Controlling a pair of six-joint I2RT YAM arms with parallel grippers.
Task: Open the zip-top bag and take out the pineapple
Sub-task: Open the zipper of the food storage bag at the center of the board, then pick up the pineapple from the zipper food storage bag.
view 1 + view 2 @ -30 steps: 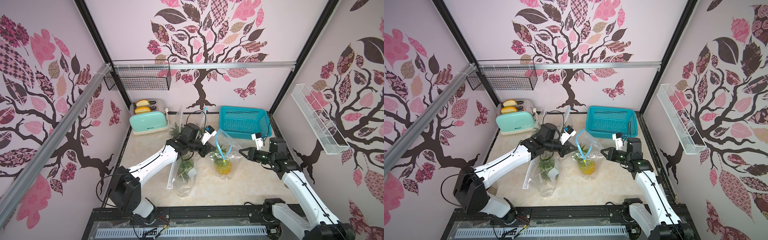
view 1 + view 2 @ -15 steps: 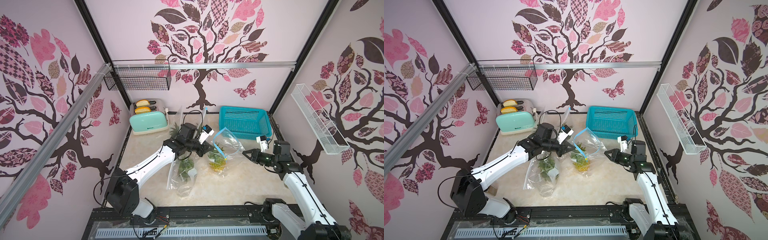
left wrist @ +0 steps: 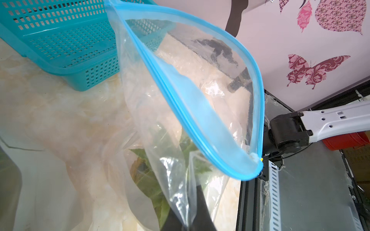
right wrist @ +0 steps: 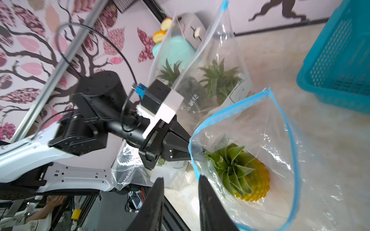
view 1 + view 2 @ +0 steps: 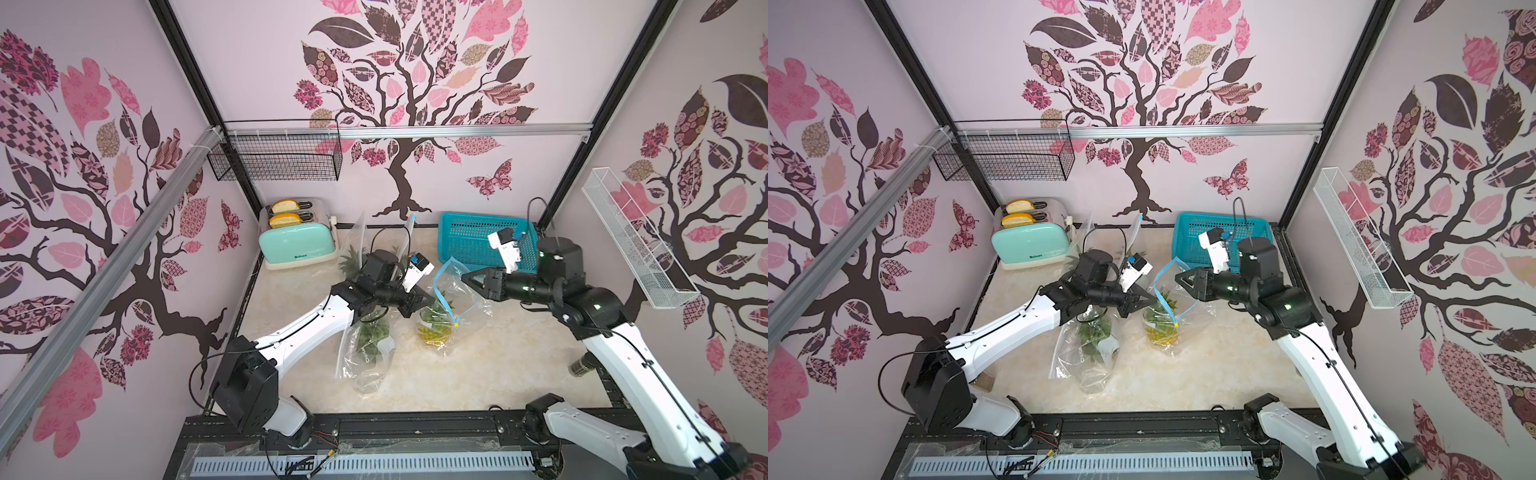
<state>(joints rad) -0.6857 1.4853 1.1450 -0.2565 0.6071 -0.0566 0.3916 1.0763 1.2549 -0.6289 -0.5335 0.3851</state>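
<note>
The clear zip-top bag (image 5: 465,291) with a blue zip rim (image 4: 288,140) stands mid-table in both top views, mouth gaping. The pineapple (image 5: 434,332) (image 5: 1160,334) lies inside, yellow body and green crown (image 4: 246,180). My left gripper (image 5: 426,297) (image 5: 1152,300) is shut on the bag's film just below the rim (image 3: 188,200). My right gripper (image 5: 467,278) (image 5: 1179,277) hovers at the opposite side of the mouth, open, nothing between its fingers (image 4: 180,184). One right fingertip (image 4: 204,186) stands close beside the rim. Pineapple leaves show through the film (image 3: 148,180).
A second clear bag with a pineapple (image 5: 370,345) lies under the left arm. Another bagged pineapple (image 4: 218,80) stands behind it. A teal basket (image 5: 469,241) is at the back right, a mint toaster (image 5: 297,245) at the back left. Wire baskets hang on the walls.
My right gripper has let go of the bag's rim and opened, then moved well up and toward the mouth. The bag's mouth has spread wide. The left gripper keeps its hold.
</note>
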